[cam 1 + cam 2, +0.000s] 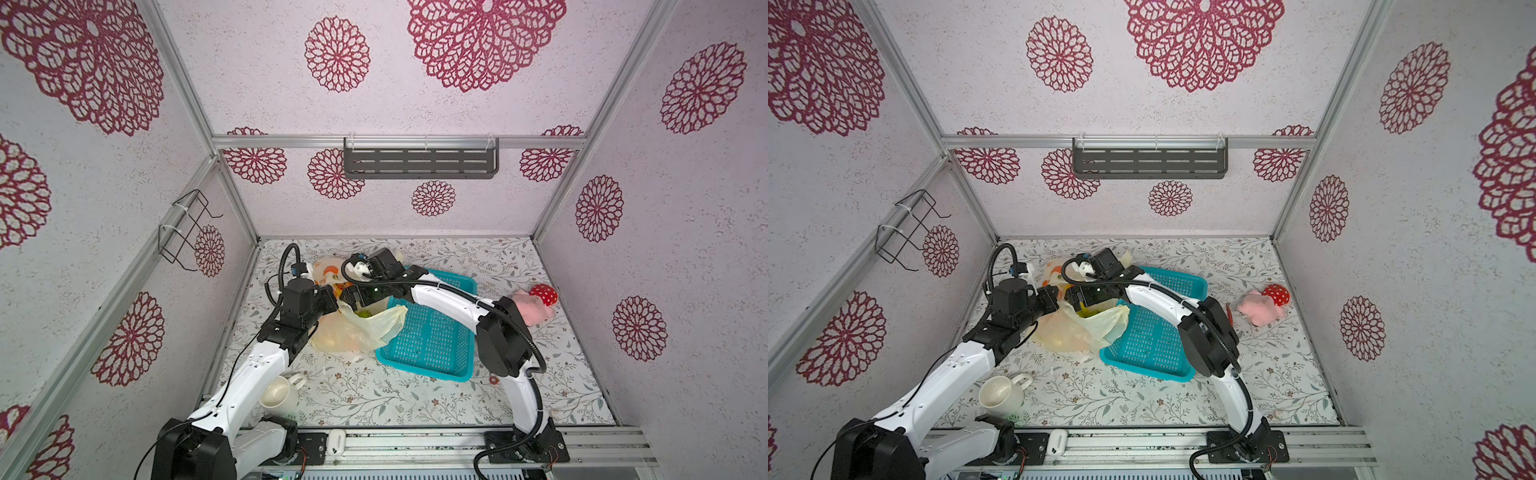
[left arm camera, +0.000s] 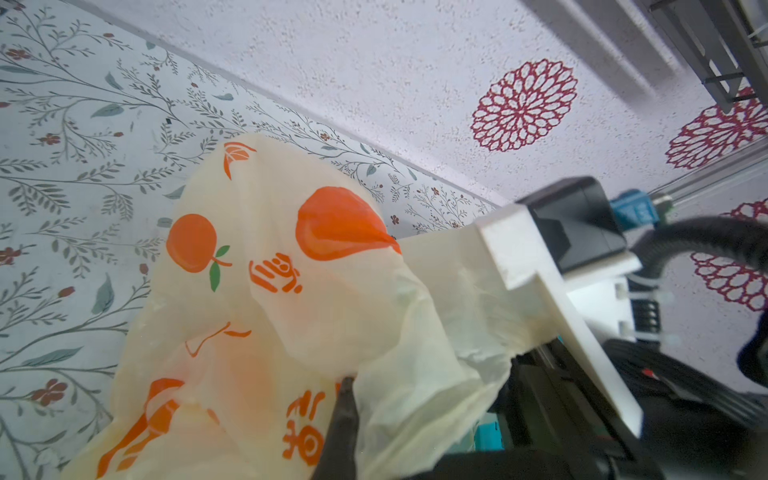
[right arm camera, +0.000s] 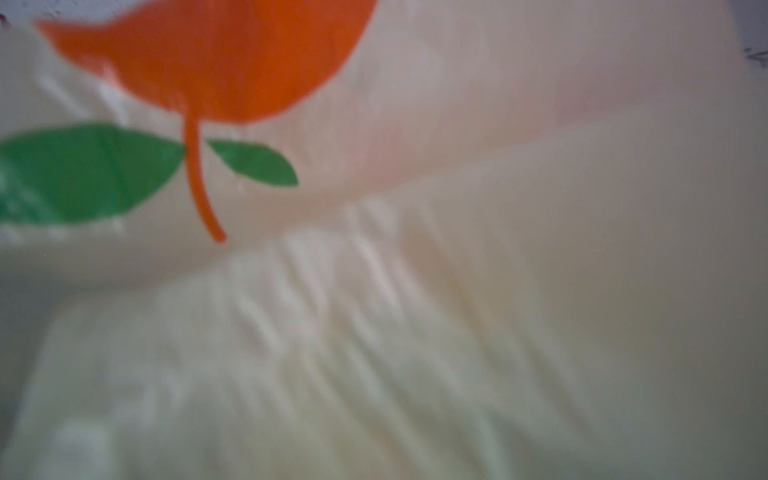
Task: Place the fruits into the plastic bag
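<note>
Quickly, plastic bag (image 1: 353,332): 1, centre-left in both top views
green ball (image 1: 365,314): 1, inside bag mouth; other fruits blurred through film
left gripper (image 1: 337,302): pinched closed on bag rim
right gripper (image 1: 353,300): at bag mouth, finger spread unclear
basket (image 1: 432,345): 1, touching bag's right side

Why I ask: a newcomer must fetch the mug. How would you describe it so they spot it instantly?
Find the front edge of the floral table, nearest the arm bases. Beside the left arm sits a cream, loop-handled mug. Unlike the crinkly, orange-printed plastic bag behind it, it is plain and smooth.
</note>
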Action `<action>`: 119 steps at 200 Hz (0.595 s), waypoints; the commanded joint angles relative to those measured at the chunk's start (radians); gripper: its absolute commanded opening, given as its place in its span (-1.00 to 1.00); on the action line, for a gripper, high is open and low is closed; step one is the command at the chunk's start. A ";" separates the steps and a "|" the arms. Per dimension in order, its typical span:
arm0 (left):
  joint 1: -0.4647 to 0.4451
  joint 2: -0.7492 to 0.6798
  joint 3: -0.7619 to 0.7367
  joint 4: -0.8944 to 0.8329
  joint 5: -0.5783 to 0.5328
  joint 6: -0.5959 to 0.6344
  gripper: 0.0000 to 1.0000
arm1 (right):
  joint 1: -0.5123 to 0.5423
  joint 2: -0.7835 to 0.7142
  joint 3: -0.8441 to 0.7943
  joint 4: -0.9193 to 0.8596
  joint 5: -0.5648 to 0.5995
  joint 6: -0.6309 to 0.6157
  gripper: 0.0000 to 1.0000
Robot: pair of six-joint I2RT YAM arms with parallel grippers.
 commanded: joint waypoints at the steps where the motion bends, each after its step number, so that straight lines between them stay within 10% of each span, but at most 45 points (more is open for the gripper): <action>1: -0.006 -0.013 -0.011 -0.002 -0.066 0.003 -1.00 | -0.047 -0.169 -0.093 0.117 0.021 0.044 0.98; 42: -0.002 -0.032 -0.020 0.024 -0.113 -0.004 -0.87 | -0.113 -0.404 -0.331 0.242 0.141 0.049 0.98; 51: -0.002 -0.041 -0.020 0.039 -0.091 0.006 -0.42 | -0.131 -0.462 -0.387 0.269 0.186 0.048 0.98; 57: -0.001 -0.047 -0.021 0.059 -0.073 0.015 0.73 | -0.143 -0.492 -0.417 0.284 0.215 0.053 0.97; 60: 0.000 -0.052 -0.022 0.070 -0.063 0.021 0.99 | -0.152 -0.515 -0.437 0.296 0.241 0.057 0.98; 119: 0.007 -0.324 -0.058 0.129 -0.138 0.229 0.95 | -0.299 -0.867 -0.844 0.400 0.877 0.058 0.98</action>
